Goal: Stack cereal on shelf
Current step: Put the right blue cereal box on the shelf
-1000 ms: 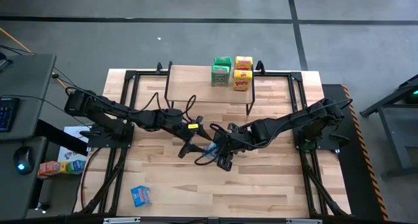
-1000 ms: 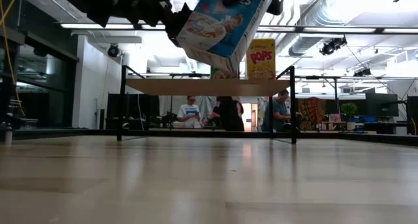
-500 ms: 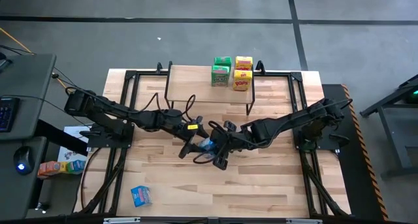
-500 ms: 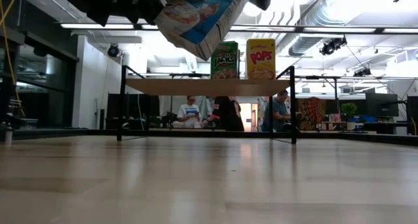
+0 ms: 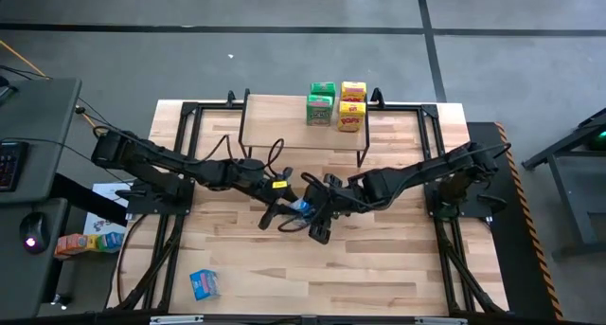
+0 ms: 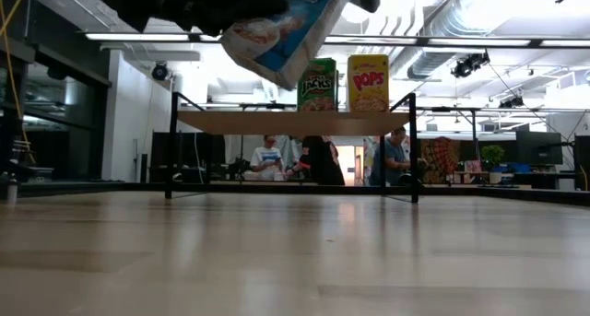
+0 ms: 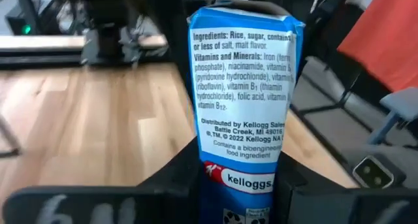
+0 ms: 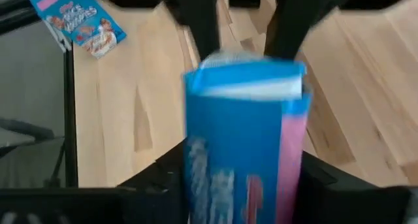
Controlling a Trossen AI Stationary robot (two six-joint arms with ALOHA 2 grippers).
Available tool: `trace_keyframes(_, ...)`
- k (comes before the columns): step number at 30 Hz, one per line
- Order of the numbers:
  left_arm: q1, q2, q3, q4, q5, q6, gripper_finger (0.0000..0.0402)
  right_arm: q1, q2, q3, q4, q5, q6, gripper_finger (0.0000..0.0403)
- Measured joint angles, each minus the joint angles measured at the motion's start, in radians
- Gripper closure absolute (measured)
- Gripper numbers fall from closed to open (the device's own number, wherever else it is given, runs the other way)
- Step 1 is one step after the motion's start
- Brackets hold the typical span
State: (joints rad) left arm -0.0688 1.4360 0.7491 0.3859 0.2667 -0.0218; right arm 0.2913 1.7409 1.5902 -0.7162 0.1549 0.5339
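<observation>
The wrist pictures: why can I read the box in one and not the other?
In the left wrist view the blue cereal box is sharp, its ingredient print readable; in the right wrist view it is smeared, probably by motion; in the low view bright ceiling strip lights leave the arms as dark shapes.

Overhead and tabletop-level views share the shelf [image 5: 301, 128]; wrist cameras sit close.

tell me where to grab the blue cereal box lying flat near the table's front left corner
The flat blue box lies on its broad face, slightly skewed to the table edge. Come from straight above and pinch its two long side edges, fingers turned to match the skew. The left gripper looks nearer, but it and the right gripper both clamp the other blue box.
</observation>
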Motion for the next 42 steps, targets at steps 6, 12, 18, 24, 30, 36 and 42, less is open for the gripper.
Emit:
trace_keyframes(6, 0.052, -0.14, 0.039, -0.319, -0.06, 0.018, 0.0309, -0.006, 0.0, 0.15, -0.283, -0.016, 0.035, 0.0185)
trace_keyframes(12, 0.079, -0.345, -0.006, -0.424, -0.349, 0.051, 0.0308, 0.079, -0.005, 0.159, -0.616, 0.136, 0.128, 0.0175)
trace_keyframes(18, 0.196, -0.537, -0.098, -0.2, -0.325, 0.151, 0.0309, 0.147, -0.036, -0.053, -0.767, 0.21, 0.328, 0.0176)
trace_keyframes(24, 0.429, -0.535, -0.095, -0.025, -0.056, 0.157, 0.0309, 0.152, -0.2, -0.385, -0.534, 0.158, 0.434, 0.0176)
trace_keyframes(30, 0.647, -0.343, -0.06, 0.036, 0.149, 0.146, 0.0309, 0.162, -0.404, -0.653, -0.143, 0.208, 0.431, 0.0176)
trace_keyframes(36, 0.823, -0.137, -0.058, 0.205, 0.338, 0.074, 0.0309, 0.177, -0.529, -0.799, 0.196, 0.292, 0.339, 0.0176)
trace_keyframes(42, 0.874, 0.016, -0.058, 0.391, 0.355, 0.029, 0.0309, 0.176, -0.546, -0.84, 0.313, 0.311, 0.274, 0.0176)
